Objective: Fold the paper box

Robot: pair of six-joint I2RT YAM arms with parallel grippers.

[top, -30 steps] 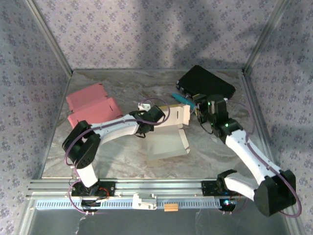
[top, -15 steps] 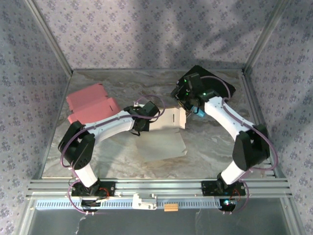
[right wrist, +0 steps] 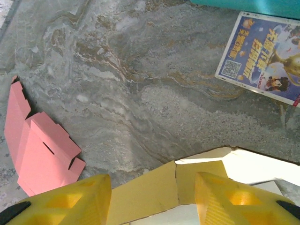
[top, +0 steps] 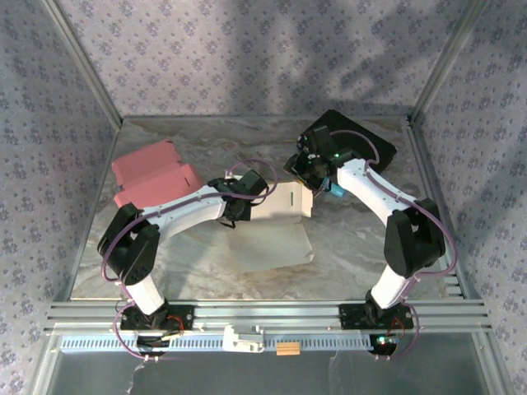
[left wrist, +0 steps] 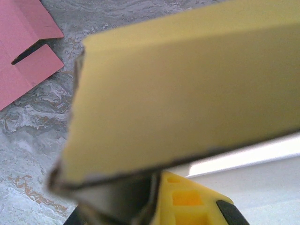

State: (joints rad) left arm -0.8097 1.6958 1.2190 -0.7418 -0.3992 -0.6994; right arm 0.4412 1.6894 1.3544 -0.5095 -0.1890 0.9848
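paper box mid-table, one pincer clenched on it, the other spread at its corner

from the camera above we see the paper box point(top: 276, 239) near the middle of the marbled table point(top: 354, 247). it is cream-white, with a flat panel lying toward the arms' bases and a wall standing up along its far edge. the left pincer point(top: 244, 200) reaches in from the left and is clenched on the left end of that raised wall. in the left wrist view a yellowish cardboard panel of the box point(left wrist: 187, 89) sits right against the camera, blurred, with a yellow finger point(left wrist: 187, 204) just beneath it.

the right pincer point(top: 306, 173) is at the far right corner of the box. in its own wrist view the pincer point(right wrist: 151, 180) is released, its yellow fingers point(right wrist: 61, 201) standing well apart, with the box's corner flaps point(right wrist: 154, 192) between them. we cannot tell whether either finger touches the cardboard.

a flat pink cardboard blank point(top: 152, 177) lies at the left of the table, apart from the box. a black slab point(top: 358, 140) sits at the back right. a small teal thing point(top: 338, 188) lies just beside the right arm, and a printed card point(right wrist: 262, 56) lies on the table near it.
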